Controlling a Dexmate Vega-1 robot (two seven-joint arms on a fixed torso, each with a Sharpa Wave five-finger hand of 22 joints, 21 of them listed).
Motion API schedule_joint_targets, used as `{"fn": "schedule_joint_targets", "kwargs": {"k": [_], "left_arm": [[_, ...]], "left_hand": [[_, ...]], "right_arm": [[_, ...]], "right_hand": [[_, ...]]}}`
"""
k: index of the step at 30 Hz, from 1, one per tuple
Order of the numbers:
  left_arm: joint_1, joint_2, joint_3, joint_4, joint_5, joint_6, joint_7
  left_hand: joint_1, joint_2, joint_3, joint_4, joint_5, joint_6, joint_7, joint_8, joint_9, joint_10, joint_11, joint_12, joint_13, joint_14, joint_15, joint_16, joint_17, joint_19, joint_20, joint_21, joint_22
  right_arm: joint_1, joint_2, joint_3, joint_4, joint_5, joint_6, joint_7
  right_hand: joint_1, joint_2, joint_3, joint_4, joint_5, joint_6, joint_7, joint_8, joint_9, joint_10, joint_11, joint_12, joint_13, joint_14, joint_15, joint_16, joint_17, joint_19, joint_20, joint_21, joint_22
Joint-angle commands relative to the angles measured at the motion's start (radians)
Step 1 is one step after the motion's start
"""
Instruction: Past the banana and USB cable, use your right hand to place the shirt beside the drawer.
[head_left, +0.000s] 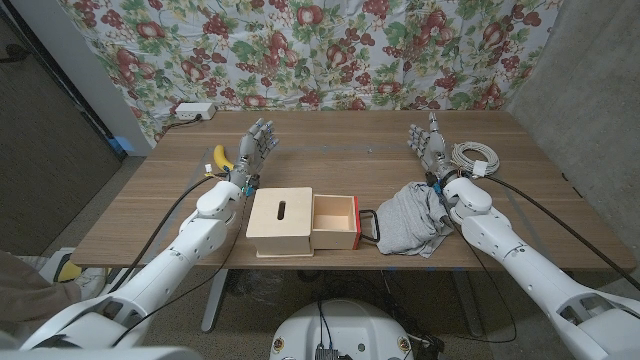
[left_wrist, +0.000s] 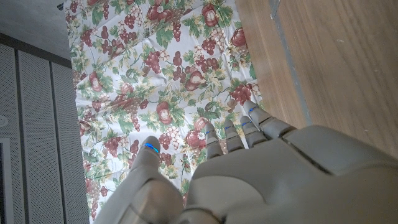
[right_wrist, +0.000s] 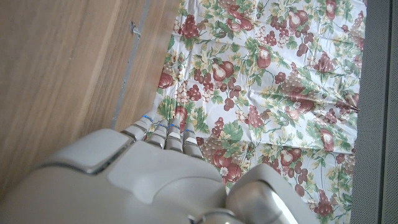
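A crumpled grey shirt (head_left: 408, 220) lies on the table just right of the wooden drawer box (head_left: 282, 222), against the black handle (head_left: 368, 225) of its pulled-out, red-fronted drawer (head_left: 335, 220). My right hand (head_left: 430, 145) is held level above the table beyond the shirt, fingers apart and holding nothing; its wrist passes over the shirt's right edge. A coiled white USB cable (head_left: 475, 157) lies right of that hand. My left hand (head_left: 255, 148) stands open, with a yellow banana (head_left: 220, 158) just to its left. In the wrist views, the left hand (left_wrist: 249, 168) and right hand (right_wrist: 155, 180) show extended fingers.
A floral cloth (head_left: 330, 50) hangs behind the table's far edge. A white power strip (head_left: 190, 111) sits at the far left corner. Bare wood (head_left: 345, 150) stretches between the two hands. The drawer box stands close to the near edge.
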Motion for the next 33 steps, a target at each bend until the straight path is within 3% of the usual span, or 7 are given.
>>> {"fn": "schedule_joint_targets", "kwargs": {"k": [1, 23, 33], "left_arm": [[-0.016, -0.076, -0.071, 0.058, 0.075, 0.006, -0.069], [0.019, -0.113, -0.150, 0.028, 0.127, 0.028, -0.101], [0.030, -0.105, -0.167, 0.008, 0.133, 0.031, -0.101]], "left_hand": [[-0.001, -0.008, 0.006, -0.001, 0.006, -0.001, -0.004, 0.007, 0.002, 0.006, 0.002, 0.007, 0.004, 0.004, -0.065, 0.004, 0.005, 0.009, -0.006, 0.004, 0.001], [-0.001, -0.006, 0.005, -0.002, 0.007, 0.000, -0.004, 0.008, 0.002, 0.005, 0.003, 0.008, 0.004, -0.001, -0.062, 0.003, 0.005, 0.009, -0.006, -0.002, 0.002], [-0.001, -0.005, 0.005, -0.003, 0.007, 0.000, -0.005, 0.009, 0.002, 0.005, 0.002, 0.009, 0.004, -0.003, -0.061, 0.002, 0.005, 0.010, -0.007, -0.004, 0.002]], "right_arm": [[0.064, 0.024, -0.015, 0.096, -0.011, 0.015, 0.066], [0.056, 0.023, -0.017, 0.083, -0.028, 0.040, 0.070], [0.043, -0.012, -0.024, 0.036, -0.065, 0.043, 0.058]], "right_hand": [[-0.001, 0.006, 0.000, 0.005, 0.006, 0.009, 0.002, 0.006, 0.001, 0.008, 0.000, 0.008, 0.003, -0.008, -0.001, 0.005, 0.001, 0.001, 0.009, 0.007, 0.004], [0.003, 0.003, -0.004, 0.002, 0.007, 0.007, 0.000, 0.007, 0.001, 0.008, -0.004, 0.008, 0.003, -0.009, -0.004, 0.003, 0.001, 0.002, 0.010, 0.007, 0.004], [0.013, -0.007, -0.007, -0.006, 0.008, 0.010, -0.002, 0.009, 0.001, 0.011, -0.013, 0.010, 0.003, -0.015, -0.014, 0.000, 0.000, -0.003, 0.011, 0.005, 0.004]]}}
